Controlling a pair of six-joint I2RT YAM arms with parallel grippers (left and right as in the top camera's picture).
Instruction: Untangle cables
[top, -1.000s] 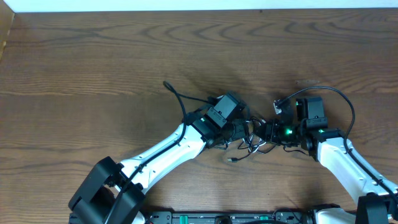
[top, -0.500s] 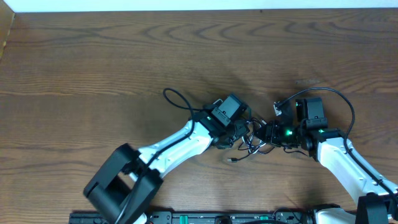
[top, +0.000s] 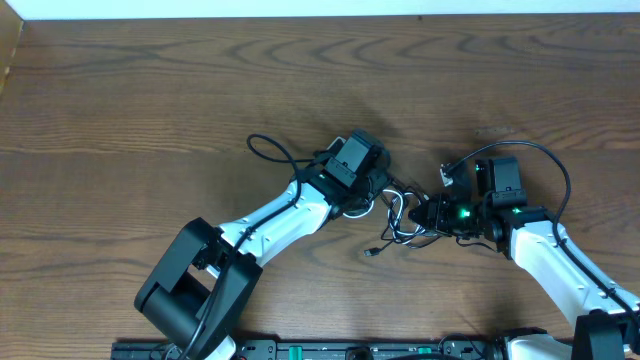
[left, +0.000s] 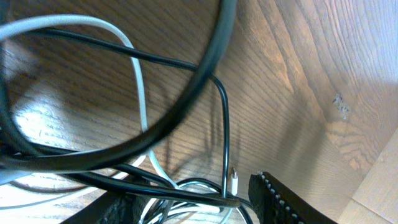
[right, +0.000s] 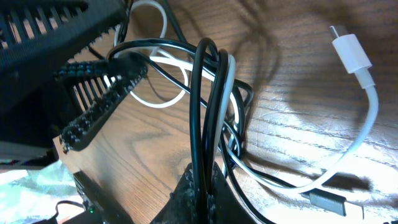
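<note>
The black and white cables (top: 402, 218) lie in a tangle between my two grippers. One small plug end (top: 370, 252) trails toward the table's front. My left gripper (top: 383, 195) stands at the tangle's left, jaws apart. In the left wrist view several black cable (left: 224, 124) and white cable (left: 142, 87) strands run loosely through the left gripper (left: 193, 205). My right gripper (top: 428, 212) is at the tangle's right. In the right wrist view the right gripper (right: 204, 180) is shut on upright black cable (right: 198, 106) loops. A white plug (right: 348, 50) lies free on the wood.
Thick black arm wires loop beside each arm, one at the left (top: 265, 150) and one at the right (top: 552, 165). A thick arm wire (left: 186, 93) crosses the left wrist view. The wooden table (top: 150, 90) spreads around; its far edge (top: 300, 16) meets a white strip.
My left gripper has moved away from the front edge, and the strands between the two grippers have stretched out. The right gripper has stayed put, still shut.
</note>
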